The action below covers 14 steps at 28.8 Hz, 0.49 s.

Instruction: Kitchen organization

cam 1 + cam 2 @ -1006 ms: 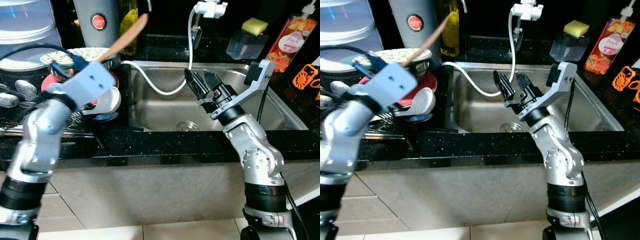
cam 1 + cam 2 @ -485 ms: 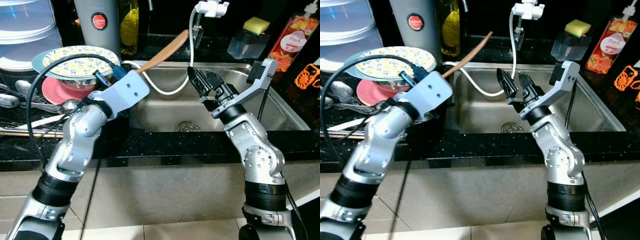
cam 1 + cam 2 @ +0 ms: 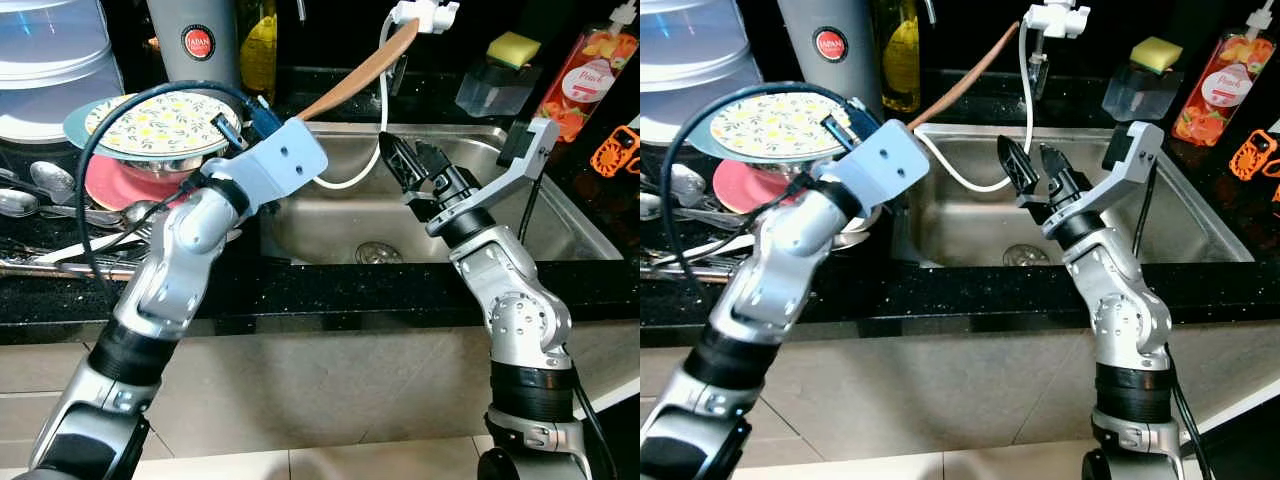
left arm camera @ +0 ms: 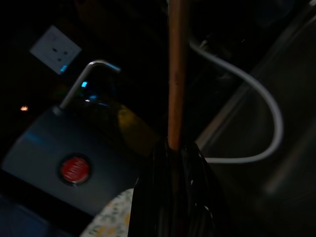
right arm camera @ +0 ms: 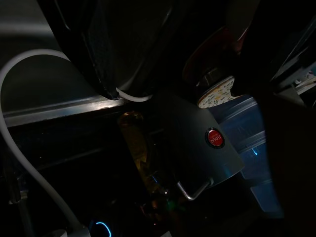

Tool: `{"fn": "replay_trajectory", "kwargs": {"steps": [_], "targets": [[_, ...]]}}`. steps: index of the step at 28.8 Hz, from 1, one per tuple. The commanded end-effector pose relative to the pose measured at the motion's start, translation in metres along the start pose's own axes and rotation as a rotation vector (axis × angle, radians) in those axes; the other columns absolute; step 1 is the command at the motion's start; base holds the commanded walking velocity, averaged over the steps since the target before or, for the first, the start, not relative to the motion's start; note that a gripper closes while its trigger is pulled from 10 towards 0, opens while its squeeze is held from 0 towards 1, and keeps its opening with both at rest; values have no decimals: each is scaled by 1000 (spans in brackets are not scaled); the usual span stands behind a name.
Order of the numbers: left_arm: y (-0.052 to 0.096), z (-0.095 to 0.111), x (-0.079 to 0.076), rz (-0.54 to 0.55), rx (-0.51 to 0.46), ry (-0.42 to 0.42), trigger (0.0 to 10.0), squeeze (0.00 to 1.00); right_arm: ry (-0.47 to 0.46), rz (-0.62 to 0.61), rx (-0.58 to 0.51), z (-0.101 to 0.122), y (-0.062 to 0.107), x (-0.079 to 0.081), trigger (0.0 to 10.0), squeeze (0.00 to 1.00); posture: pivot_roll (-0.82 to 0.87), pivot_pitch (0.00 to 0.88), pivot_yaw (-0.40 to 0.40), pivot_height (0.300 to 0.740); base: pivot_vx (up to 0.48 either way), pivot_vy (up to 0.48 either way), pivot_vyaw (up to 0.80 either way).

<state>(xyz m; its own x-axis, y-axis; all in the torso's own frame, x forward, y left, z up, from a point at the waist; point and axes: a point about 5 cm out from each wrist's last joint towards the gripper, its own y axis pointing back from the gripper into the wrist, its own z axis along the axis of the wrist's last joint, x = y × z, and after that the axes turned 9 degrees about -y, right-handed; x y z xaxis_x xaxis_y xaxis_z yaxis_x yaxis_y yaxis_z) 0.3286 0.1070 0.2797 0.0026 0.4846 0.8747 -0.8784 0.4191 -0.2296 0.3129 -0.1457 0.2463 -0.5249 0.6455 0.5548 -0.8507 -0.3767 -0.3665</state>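
Left gripper (image 4: pixel 174 148) clamping wooden spoon (image 3: pixel 358 78), swung farther over sink (image 3: pixel 560 215)

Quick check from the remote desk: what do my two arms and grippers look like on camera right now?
Both arms are silver jointed metal with black bands near the base. The left gripper has black jaws, behind a pale blue-grey wrist block with a blue-black cable looping off it. The right gripper has black jaws, a grey bracket and a thin black cable.

One wooden spoon (image 3: pixel 355 78). One floral plate (image 3: pixel 160 122) and one red plate (image 3: pixel 115 182) beside the sink (image 3: pixel 560 215). One grey flask (image 3: pixel 195 42), one oil bottle (image 3: pixel 258 50), one soap bottle (image 3: pixel 592 72), one sponge (image 3: pixel 511 49), one white hose (image 3: pixel 375 150).
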Motion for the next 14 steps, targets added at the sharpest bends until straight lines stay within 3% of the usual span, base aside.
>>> {"fn": "replay_trajectory", "kwargs": {"steps": [1,8,14], "targets": [[-7,0,10,49,-6,-84,10000,0,-23,3,-22,5,0,0,10000,0,113,0,-40,740,0,0,0],[-20,-13,13,76,34,-191,10000,0,-107,18,-65,8,0,4,10000,0,99,0,-36,740,0,0,0],[-36,-27,-11,-1,69,-209,10000,0,-97,-54,-108,9,-3,3,10000,0,84,0,-25,740,0,0,0]]}}
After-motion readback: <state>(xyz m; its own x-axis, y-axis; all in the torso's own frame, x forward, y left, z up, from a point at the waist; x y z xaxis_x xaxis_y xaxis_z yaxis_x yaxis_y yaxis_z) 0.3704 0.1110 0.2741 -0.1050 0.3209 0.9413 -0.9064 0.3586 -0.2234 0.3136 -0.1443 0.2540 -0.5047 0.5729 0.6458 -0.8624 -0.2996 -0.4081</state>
